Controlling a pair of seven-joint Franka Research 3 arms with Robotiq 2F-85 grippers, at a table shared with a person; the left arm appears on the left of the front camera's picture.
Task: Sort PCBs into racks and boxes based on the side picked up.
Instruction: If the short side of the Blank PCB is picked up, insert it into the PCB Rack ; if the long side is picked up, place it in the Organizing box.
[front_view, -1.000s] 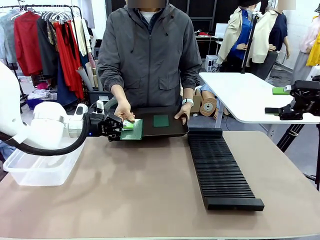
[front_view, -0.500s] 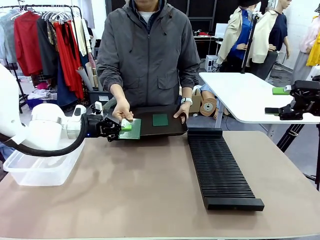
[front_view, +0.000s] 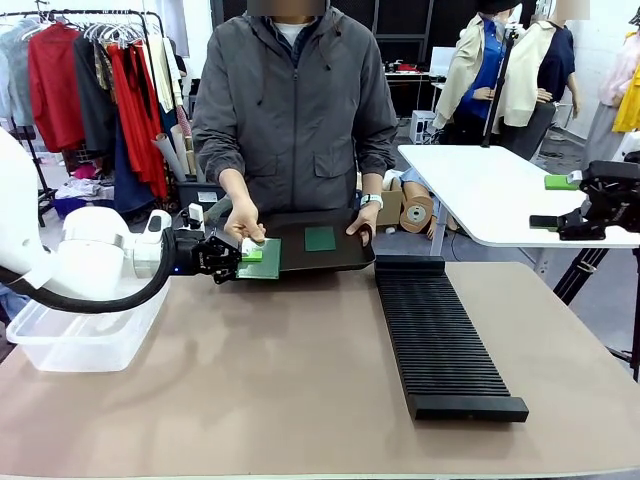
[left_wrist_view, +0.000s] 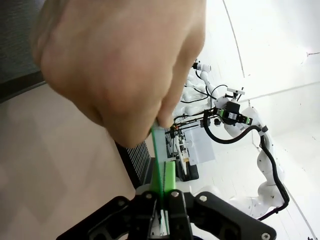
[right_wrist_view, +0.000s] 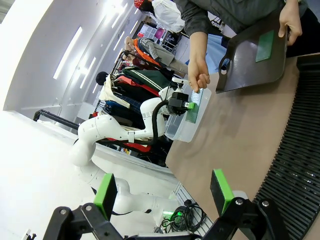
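PCB (front_view: 265, 265) thin, dark green, flat; edge clamped in left hand (front_view: 238, 258).

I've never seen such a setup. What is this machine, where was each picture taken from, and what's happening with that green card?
This is a robot with two white arms at a table, facing a person. One picture looks across the table from between the arms; the other two come from cameras on each wrist. The left end effector, a two-finger clamp, is shut on a green circuit board whose other edge the person's hand pinches. The right end effector is open, holding nothing. On the table lie a ribbed black rack and a clear tub; the person holds a black tray with a second board.
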